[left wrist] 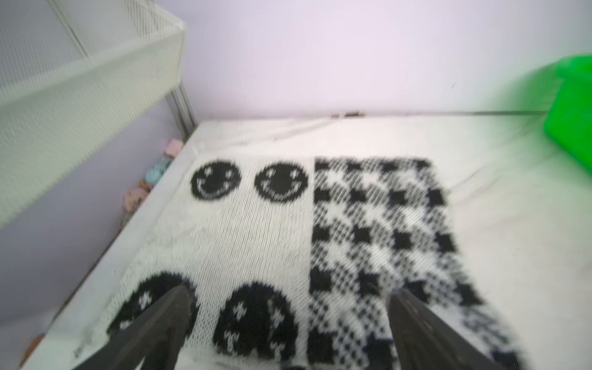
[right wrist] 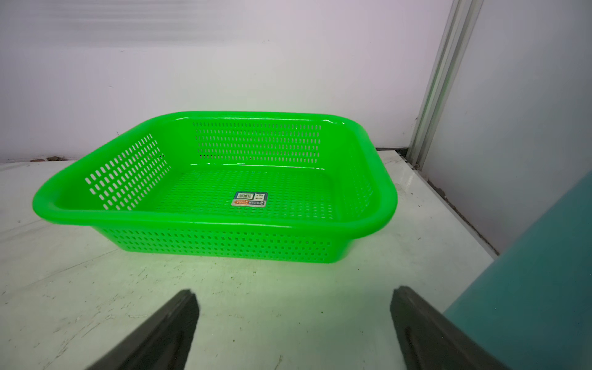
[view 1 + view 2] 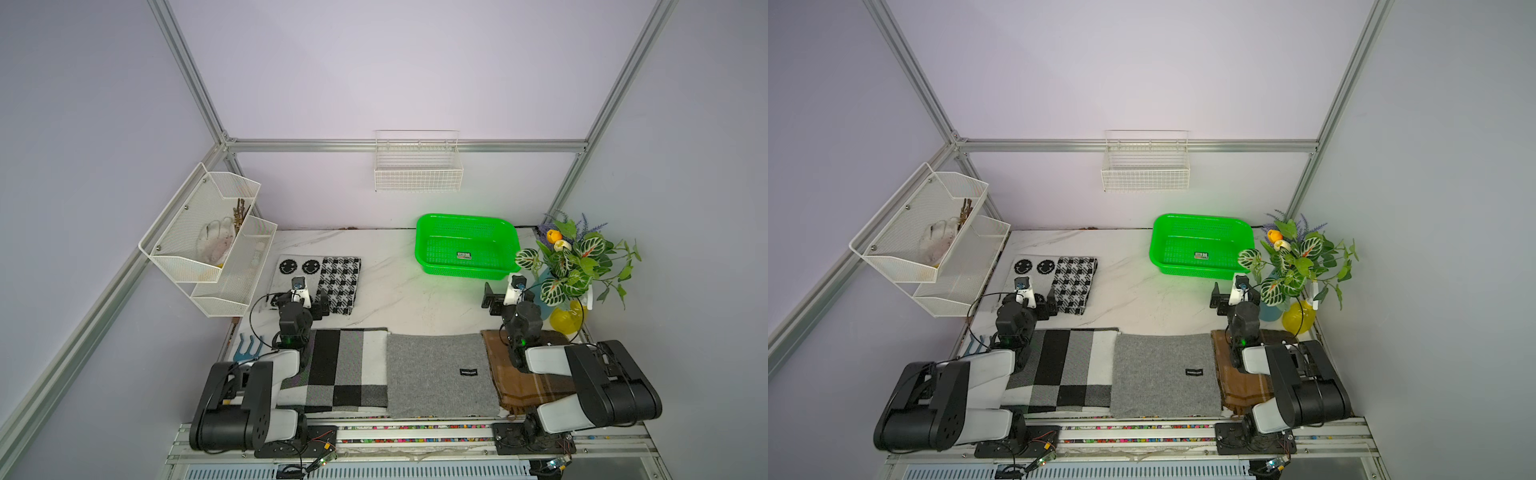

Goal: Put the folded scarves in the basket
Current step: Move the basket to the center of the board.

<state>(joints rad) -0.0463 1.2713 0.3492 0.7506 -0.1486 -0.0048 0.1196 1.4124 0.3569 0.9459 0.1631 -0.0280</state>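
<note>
Nearest the lens in both top views lay three other folded cloths along the front edge of the surface (image 3: 399, 291): a block-check one (image 3: 345, 370), a grey one (image 3: 440, 374) and a brown plaid one (image 3: 507, 386). With so many alike, the wrong piece could be taken. The left hand (image 3: 299, 303) hung released over the smiley-and-houndstooth scarf (image 3: 338, 282), which lay flat at the left, well apart from the basket (image 3: 461, 271) at the back right. Carried that far by one edge, the fold would probably fall open and drape over the rim.

Left wrist view: though blurred, it showed both fingers (image 1: 166, 320) spread wide above the scarf (image 1: 320, 240), holding nothing. A pinch there might lift only the top layer.

Right wrist view: the right hand (image 2: 294, 293) was released and empty too, facing the empty basket (image 2: 224, 224). A teal vase (image 2: 528, 304) stood just beside one finger, and a sideways swing could knock it.
</note>
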